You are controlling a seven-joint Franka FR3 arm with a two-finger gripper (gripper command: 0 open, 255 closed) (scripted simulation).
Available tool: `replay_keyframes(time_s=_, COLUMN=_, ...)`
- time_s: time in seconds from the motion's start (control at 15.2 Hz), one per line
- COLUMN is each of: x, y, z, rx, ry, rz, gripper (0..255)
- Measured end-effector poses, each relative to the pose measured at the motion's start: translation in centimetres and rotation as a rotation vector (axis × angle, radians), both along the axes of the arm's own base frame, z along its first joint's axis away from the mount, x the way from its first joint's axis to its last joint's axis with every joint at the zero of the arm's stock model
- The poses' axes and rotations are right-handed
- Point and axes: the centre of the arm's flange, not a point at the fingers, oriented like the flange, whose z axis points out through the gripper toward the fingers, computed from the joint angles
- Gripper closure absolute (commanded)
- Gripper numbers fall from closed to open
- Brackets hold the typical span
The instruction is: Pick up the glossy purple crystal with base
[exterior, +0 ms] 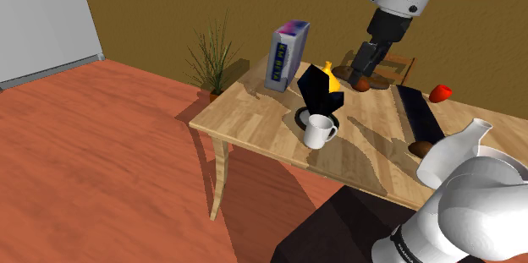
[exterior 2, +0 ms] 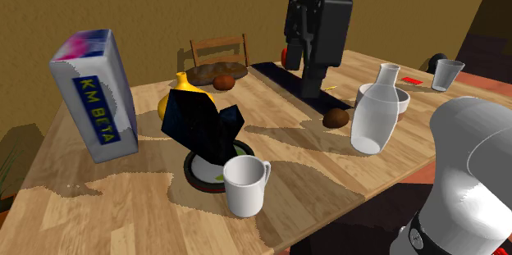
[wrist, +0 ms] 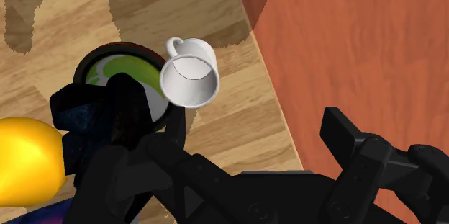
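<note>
The crystal point(exterior: 319, 89) is dark, almost black with a blue sheen, and stands tilted on a round dark-rimmed base with a green top point(wrist: 124, 69). It sits near the table's front edge, beside a white mug point(exterior: 319, 131). In the second exterior view the crystal point(exterior 2: 201, 126) is left of the middle. My gripper point(exterior: 355, 73) hangs above the table, behind the crystal and toward the shoulder view's right. In the second exterior view the gripper point(exterior 2: 311, 89) hovers over a dark slab. In the wrist view the gripper point(wrist: 237, 143) is open with nothing between its fingers, and the crystal point(wrist: 108, 114) lies beside the left finger.
A yellow gourd-like thing point(exterior 2: 182, 96) stands right behind the crystal, and a printed carton point(exterior 2: 94, 93) farther along. A white carafe point(exterior 2: 375, 116), a brown lump point(exterior 2: 335, 118), a dark slab point(exterior: 419, 113) and a red fruit point(exterior: 439, 93) crowd the other end. The table's edge point(wrist: 277, 107) runs just past the mug point(wrist: 189, 72).
</note>
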Motion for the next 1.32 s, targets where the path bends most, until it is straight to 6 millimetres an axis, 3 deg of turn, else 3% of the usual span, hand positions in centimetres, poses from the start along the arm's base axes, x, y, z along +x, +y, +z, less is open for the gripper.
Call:
replay_keyframes(time_s=0.2, x=1.0, y=-1.6, z=-0.6, rx=0.012, ry=0.032, rz=0.029, gripper=0)
replay_keyframes(time_s=0.59, x=6.6, y=-8.7, z=-3.0, rx=0.065, ry=0.183, rz=0.171, gripper=0)
replay_keyframes(time_s=1.06, x=13.7, y=-16.5, z=-7.9, rx=0.13, ry=0.367, rz=0.346, gripper=0)
replay_keyframes(time_s=1.32, x=17.7, y=-19.9, z=-11.3, rx=0.166, ry=0.473, rz=0.447, gripper=0)
